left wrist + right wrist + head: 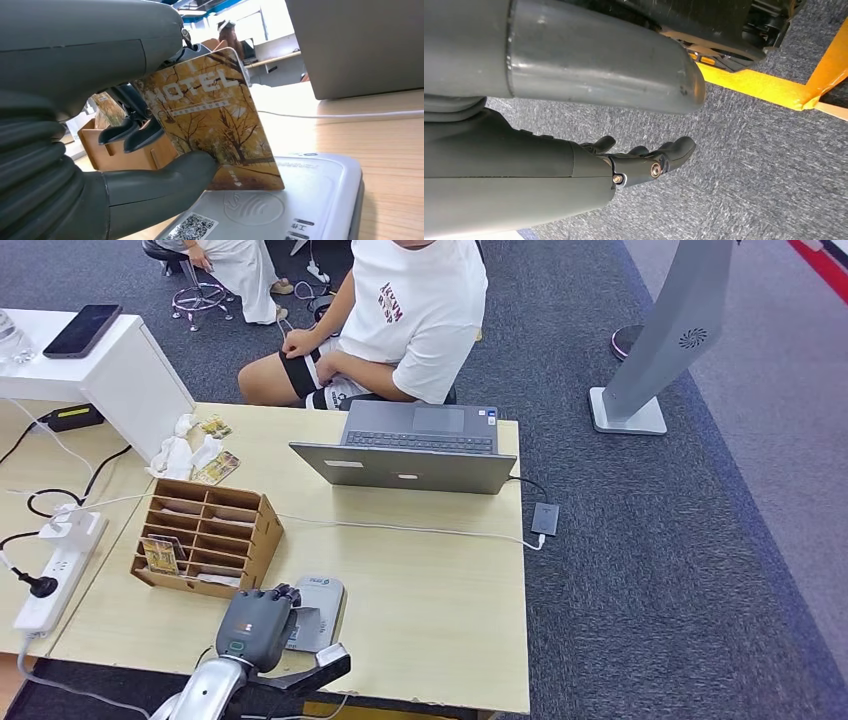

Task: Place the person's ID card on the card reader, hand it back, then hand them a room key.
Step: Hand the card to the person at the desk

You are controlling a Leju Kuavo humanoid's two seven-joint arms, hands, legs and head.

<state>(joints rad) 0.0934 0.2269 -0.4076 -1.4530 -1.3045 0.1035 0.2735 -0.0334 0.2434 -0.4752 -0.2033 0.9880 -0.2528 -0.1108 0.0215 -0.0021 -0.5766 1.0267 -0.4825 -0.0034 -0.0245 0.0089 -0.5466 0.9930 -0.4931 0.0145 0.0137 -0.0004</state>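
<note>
Left hand (150,150) is pinching a HOTEL-printed card (215,125) just above the card reader (310,200); right hand (644,160) is hanging loose, holding nothing. Handover seemingly remains.

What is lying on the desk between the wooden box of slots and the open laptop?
A thin white cable crosses bare tabletop between the wooden box and the laptop; nothing else lies there, as seen in the head view.

The table (440,580) has a pale, matt wood-grain top. The card box (205,536) at centre left looks like raw brown plywood. The card (215,120) is glossy printed plastic; the card reader (300,200) beneath is smooth grey plastic. The carpet (749,175) is rough grey cloth.
</note>
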